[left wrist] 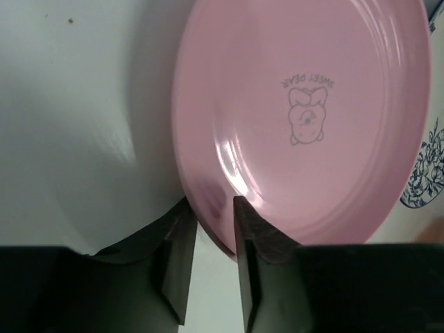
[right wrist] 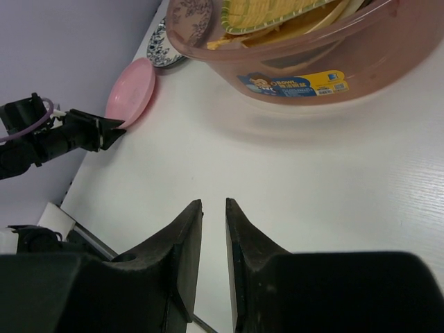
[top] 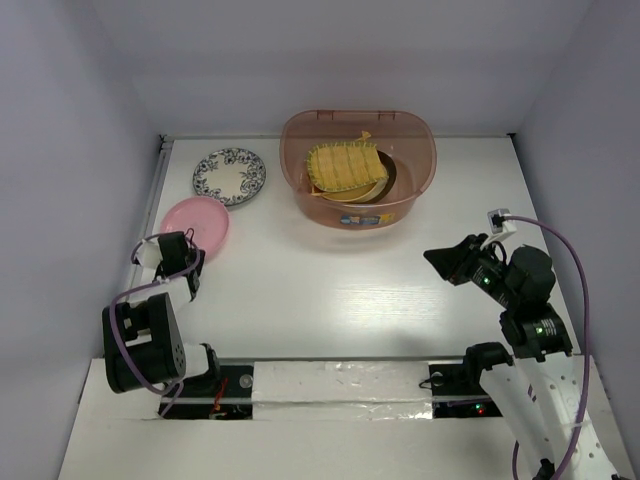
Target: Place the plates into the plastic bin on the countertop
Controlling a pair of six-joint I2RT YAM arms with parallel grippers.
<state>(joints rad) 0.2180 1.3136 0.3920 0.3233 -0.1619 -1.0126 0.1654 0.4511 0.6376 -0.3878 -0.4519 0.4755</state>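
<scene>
Several plates lie in the plastic bin at the table's far edge, while the blue-and-white plate and the pink plate are left by its left edge, with the left end effector closing on the pink rim and the right end effector slightly open, empty.

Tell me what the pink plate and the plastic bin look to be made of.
The pink plate is opaque and glossy, with sharp glare and a printed bear logo: melamine or glazed ceramic, can't tell which. The plastic bin is smooth translucent reddish plastic: orange dishes show through its wall, above a sticker label.
</scene>
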